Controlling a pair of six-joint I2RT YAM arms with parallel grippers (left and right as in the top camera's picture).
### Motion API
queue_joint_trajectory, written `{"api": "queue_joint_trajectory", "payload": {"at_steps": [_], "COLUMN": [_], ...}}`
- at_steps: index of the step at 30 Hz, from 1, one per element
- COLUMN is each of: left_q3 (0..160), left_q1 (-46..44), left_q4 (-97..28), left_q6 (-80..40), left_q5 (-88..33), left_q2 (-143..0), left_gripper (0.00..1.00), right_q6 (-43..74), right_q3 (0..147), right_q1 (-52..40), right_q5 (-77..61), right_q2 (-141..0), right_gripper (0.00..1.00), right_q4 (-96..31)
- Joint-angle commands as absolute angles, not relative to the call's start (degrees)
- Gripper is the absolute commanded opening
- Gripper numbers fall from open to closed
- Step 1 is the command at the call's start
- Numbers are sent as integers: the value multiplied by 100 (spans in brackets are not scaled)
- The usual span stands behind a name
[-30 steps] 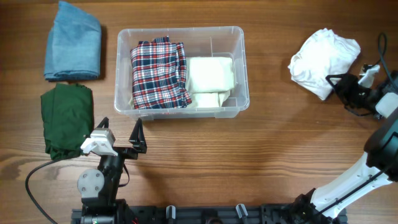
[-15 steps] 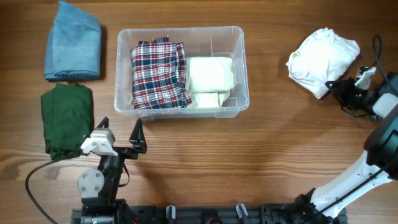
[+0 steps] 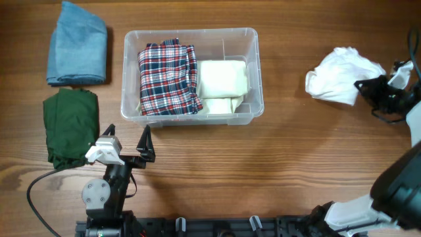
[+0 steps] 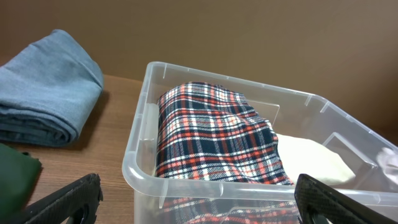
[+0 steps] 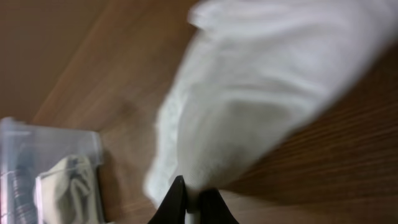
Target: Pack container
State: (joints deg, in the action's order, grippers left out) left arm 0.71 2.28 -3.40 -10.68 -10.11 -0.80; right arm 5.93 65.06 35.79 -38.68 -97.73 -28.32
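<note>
The clear plastic container (image 3: 191,118) stands at mid-table and holds a folded plaid cloth (image 3: 168,79) and a cream cloth (image 3: 223,84). It shows close in the left wrist view (image 4: 186,186) with the plaid cloth (image 4: 217,143) inside. A crumpled white cloth (image 3: 339,78) lies at the right. My right gripper (image 3: 363,86) is shut on its right edge; the right wrist view shows the fingers (image 5: 189,202) pinching the white cloth (image 5: 261,99). My left gripper (image 3: 126,141) is open and empty, just in front of the container's front left corner.
A folded blue cloth (image 3: 77,45) lies at the far left, also in the left wrist view (image 4: 43,93). A folded dark green cloth (image 3: 69,126) lies in front of it, left of my left gripper. The container (image 5: 43,168) shows far off in the right wrist view.
My right gripper has closed on the white cloth's edge and lifted it. The left arm has not moved.
</note>
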Motion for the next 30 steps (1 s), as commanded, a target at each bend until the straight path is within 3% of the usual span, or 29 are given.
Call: {"api": "queue_joint_trajectory", "payload": {"at_steps": [1, 9, 19, 24, 30], "left_q3": [34, 34, 34, 34, 34], "left_q1": [259, 259, 259, 259, 259], "left_q4": [-346, -346, -346, -346, -346], "left_q6": [-1094, -1096, -1096, -1096, -1096], "left_q5": [-956, -956, -956, -956, -956], "left_q2": [-54, -54, -54, -54, -54], "left_gripper": [100, 100, 100, 100, 100], "right_q6": [390, -478, -591, -56, 642], "right_q3": [6600, 7804, 10092, 10794, 10967], "right_q1": [3463, 2989, 2012, 869, -685], "right_q5": [-3597, -3439, -3328, -3352, -3315], "right_q2": [-9133, -8860, -8860, -8860, -8897], "right_gripper": [4, 4, 4, 4, 4], "right_q4": [-3100, -5063, -6746, -6453, -4873]}}
